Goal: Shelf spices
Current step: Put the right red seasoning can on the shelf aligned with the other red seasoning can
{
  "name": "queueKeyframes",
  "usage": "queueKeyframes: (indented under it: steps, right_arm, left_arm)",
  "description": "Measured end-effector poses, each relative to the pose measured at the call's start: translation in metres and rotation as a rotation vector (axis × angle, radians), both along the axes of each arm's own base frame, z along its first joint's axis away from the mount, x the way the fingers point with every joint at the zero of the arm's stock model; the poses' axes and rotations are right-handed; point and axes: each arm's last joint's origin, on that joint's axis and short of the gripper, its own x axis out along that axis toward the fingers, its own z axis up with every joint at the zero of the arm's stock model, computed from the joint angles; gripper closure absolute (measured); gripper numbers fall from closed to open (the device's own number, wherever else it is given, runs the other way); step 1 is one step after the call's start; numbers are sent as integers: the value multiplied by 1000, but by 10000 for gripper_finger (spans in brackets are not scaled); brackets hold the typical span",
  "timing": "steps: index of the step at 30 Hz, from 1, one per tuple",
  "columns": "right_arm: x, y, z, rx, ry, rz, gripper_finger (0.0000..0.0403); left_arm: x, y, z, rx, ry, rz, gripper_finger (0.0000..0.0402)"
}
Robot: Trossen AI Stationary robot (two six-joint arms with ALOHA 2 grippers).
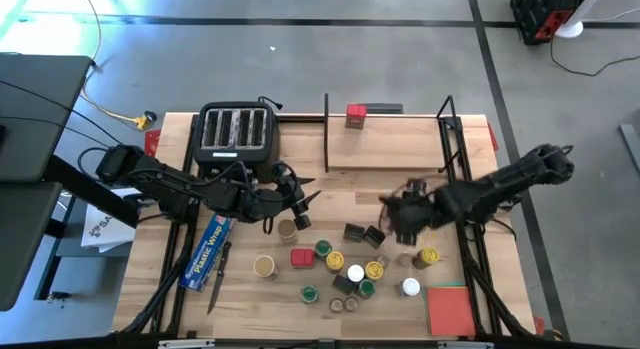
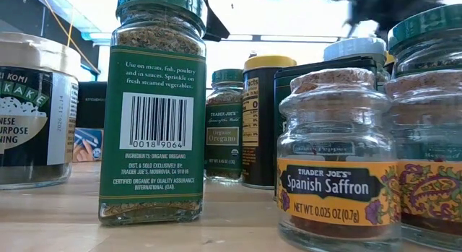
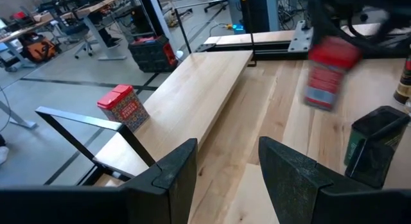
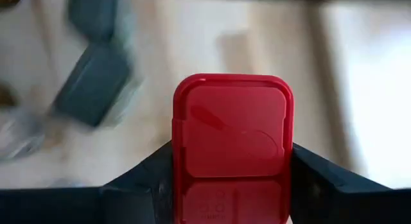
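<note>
1. My right hand [image 4: 231,166] is pinching a red tin [image 4: 231,128] by its two sides, its lid facing my wrist. I judge the step in hand is carrying this tin to the shelf [image 1: 385,144].

2. The tin hangs above the desk [image 1: 340,204], clear of the wood. The shelf board lies ahead of my right hand, and the crowd of spices [image 1: 345,269] stands behind it.

3. Two dark boxes [image 1: 363,233] sit just below and beside the tin. I should lift before I travel, so the tin does not clip them.

4. One red tin [image 1: 355,115] already stands on the shelf near its far edge. I should aim for bare board beside it, well apart, to leave room for the rest.

5. The black rod frame [image 1: 447,139] at the shelf's end stands close to my arm. I should come in over the board, not through the rods.

6. I should keep the tin level, set its base flat on the board, then let go and pull straight up.

7. My left hand [image 3: 225,169] is partly open and holds nothing. It waits over the desk beside the toaster [image 1: 236,129], pointing toward the shelf, and should stay clear.
</note>
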Motion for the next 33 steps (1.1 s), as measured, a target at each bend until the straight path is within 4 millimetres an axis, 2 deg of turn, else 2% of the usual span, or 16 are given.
queueKeyframes:
  steps: [4, 8, 12, 17, 22, 27, 33]
  right_arm:
    - [24, -45, 23, -37, -27, 84, 201]
    - [44, -98, 26, -63, -61, 132, 201]
    - [58, -148, 14, -55, -93, 149, 201]
    - [74, -192, -7, -43, -47, 138, 201]
    - [88, -220, -23, -29, 13, 125, 201]
    - [95, -233, -25, -36, 10, 106, 200]
    - [96, -240, -22, -135, 22, 64, 109]
  left_arm:
    - [0, 0, 0, -7, -1, -16, 241]
    - [0, -1, 0, -15, -4, -18, 241]
    - [0, -1, 0, -17, -7, -19, 241]
    - [1, 0, 0, -18, -10, -18, 241]
    - [1, 1, 0, -18, -10, -15, 241]
    - [1, 0, 0, -36, -11, -37, 241]
    - [1, 0, 0, -36, -11, -37, 241]
